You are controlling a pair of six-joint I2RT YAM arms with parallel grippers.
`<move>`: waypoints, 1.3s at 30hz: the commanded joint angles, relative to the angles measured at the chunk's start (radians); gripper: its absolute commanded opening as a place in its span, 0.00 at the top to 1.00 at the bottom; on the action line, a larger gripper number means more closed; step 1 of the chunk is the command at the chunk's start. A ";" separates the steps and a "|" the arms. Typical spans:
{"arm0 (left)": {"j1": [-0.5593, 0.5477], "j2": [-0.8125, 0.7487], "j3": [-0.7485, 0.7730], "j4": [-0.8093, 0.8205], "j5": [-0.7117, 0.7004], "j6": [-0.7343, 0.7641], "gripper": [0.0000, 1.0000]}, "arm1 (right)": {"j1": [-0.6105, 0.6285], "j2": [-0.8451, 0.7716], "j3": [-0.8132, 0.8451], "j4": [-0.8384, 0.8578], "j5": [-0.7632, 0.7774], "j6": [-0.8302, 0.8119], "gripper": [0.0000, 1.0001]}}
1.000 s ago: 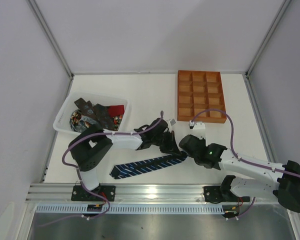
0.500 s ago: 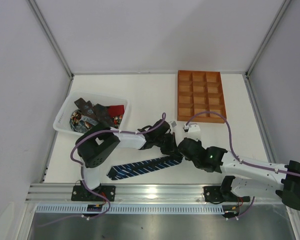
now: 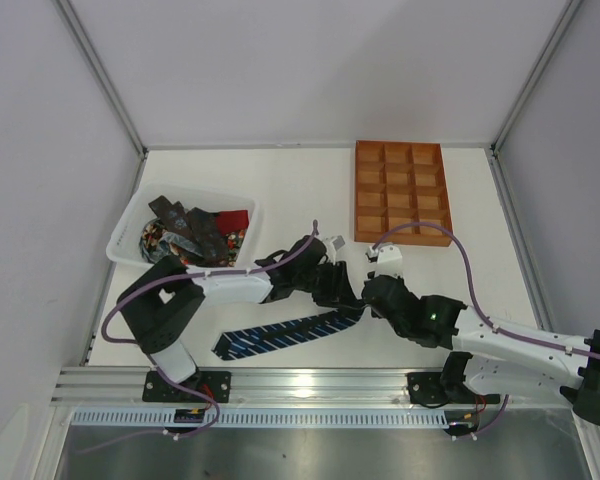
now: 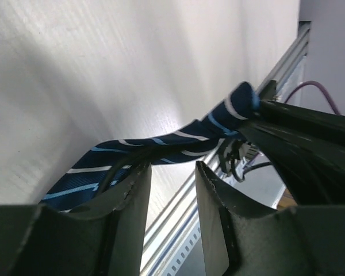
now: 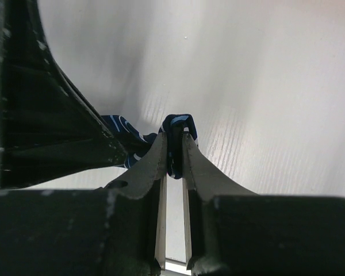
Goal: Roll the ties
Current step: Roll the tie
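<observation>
A navy tie with light-blue stripes point(image 3: 280, 334) lies flat near the table's front edge, its wide end at the left. My right gripper point(image 3: 363, 309) is shut on the tie's folded narrow end point(image 5: 178, 127), pinched between its fingertips. My left gripper point(image 3: 342, 300) sits right beside it over the same end, jaws open and empty; the tie point(image 4: 161, 146) runs just beyond its fingertips point(image 4: 142, 172). Other ties, dark brown, red and patterned, lie heaped in the white basket point(image 3: 130, 225) at the left.
An orange-brown compartment tray point(image 3: 401, 192) stands at the back right. The metal rail point(image 3: 310, 380) runs along the near edge, close to the tie. The two grippers are almost touching each other.
Both grippers have risen slightly with the tie's narrow end. The right gripper has turned a little. The tie's wide end has slid a little to the left.
</observation>
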 commanded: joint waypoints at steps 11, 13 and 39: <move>0.083 0.017 0.031 0.125 0.121 -0.006 0.52 | 0.006 -0.009 -0.019 0.103 0.005 -0.069 0.92; 0.084 0.036 0.039 0.133 0.118 0.008 0.51 | 0.007 -0.006 -0.017 0.103 0.003 -0.068 0.92; 0.095 -0.066 -0.150 0.440 0.239 0.452 0.39 | 0.006 -0.022 -0.025 0.125 -0.032 -0.091 0.92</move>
